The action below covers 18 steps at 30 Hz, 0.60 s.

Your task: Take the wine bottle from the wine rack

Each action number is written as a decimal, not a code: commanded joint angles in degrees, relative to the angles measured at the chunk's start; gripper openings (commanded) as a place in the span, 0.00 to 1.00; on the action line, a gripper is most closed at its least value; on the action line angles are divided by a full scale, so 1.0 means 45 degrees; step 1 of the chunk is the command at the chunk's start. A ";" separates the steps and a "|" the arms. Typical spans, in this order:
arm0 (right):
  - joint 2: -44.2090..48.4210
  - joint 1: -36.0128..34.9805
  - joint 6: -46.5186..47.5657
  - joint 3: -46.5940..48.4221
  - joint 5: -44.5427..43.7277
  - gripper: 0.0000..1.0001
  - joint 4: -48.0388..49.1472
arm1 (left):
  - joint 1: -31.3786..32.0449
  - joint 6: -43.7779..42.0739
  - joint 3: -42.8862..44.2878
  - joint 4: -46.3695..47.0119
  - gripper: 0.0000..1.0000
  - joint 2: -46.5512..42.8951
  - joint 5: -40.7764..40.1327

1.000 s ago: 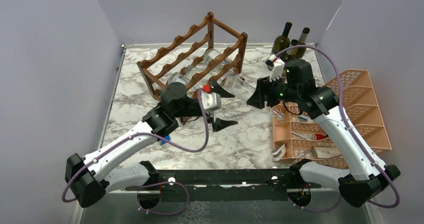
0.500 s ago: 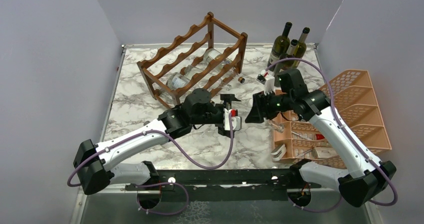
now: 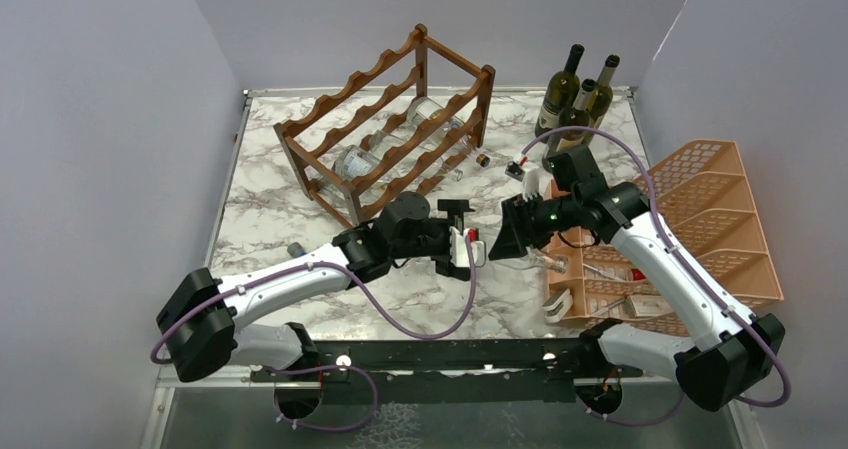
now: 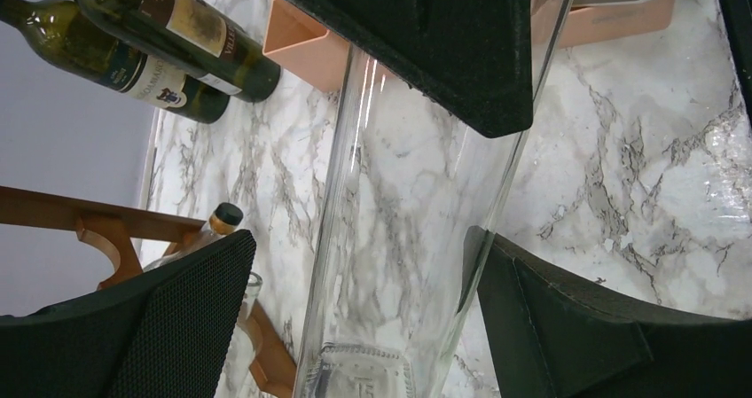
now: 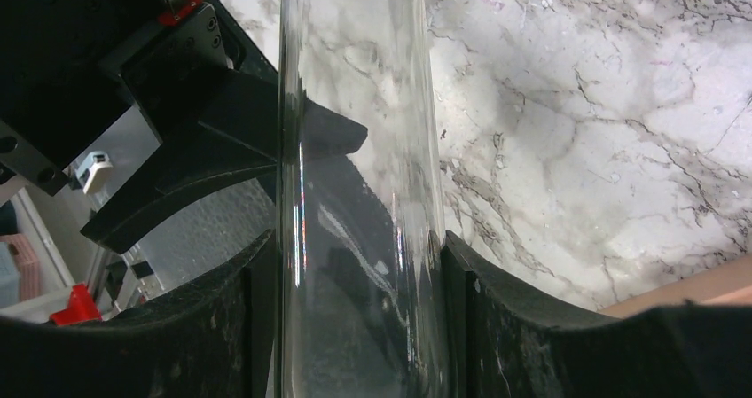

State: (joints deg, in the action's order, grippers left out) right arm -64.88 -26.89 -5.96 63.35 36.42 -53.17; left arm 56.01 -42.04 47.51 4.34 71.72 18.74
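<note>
My right gripper (image 3: 508, 237) is shut on a clear glass wine bottle (image 5: 359, 150), both fingers pressed on its body, holding it above the marble table in front of the wine rack (image 3: 400, 119). The neck end of the bottle (image 3: 548, 259) sticks out behind that gripper. My left gripper (image 3: 465, 239) is open and straddles the bottle's base end (image 4: 399, 238). One finger (image 4: 567, 327) is at the glass, the other (image 4: 168, 327) is apart from it. Three more clear bottles (image 3: 362, 159) lie in the dark wooden rack.
Three green bottles (image 3: 575, 94) stand at the back right corner, and two of them show in the left wrist view (image 4: 160, 35). An orange plastic tray organiser (image 3: 700, 229) sits along the right side, close to my right gripper. A small cap (image 3: 481, 159) lies near the rack.
My right gripper has carried the clear bottle away from the rack toward the near side. My left arm came down, and its open jaws now sit around the bottle's base.
</note>
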 commanded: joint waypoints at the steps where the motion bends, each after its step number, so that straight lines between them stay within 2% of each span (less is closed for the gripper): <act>1: -0.0125 0.0059 0.0093 0.0002 0.1006 0.01 0.0405 | 0.0054 0.0309 0.0048 0.0922 0.95 0.0162 0.0098; 5: -0.0255 0.0059 0.0054 -0.0016 0.1159 0.01 0.0528 | 0.0057 0.0731 0.0120 0.0922 0.88 0.0206 0.0896; 11: -0.0490 0.0045 0.0035 -0.0036 0.1354 0.01 0.0615 | 0.0230 0.1313 0.0315 0.0914 0.92 0.0506 0.1865; 18: -0.0484 0.0039 -0.0102 -0.0112 0.1694 0.01 0.0854 | 0.0594 0.1196 0.0442 0.0672 0.91 0.0847 0.1609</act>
State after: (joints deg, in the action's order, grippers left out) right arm -67.46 -26.57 -5.98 62.78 39.44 -52.34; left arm 57.89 -37.26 47.44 6.55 74.59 24.21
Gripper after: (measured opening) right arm 0.614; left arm 0.924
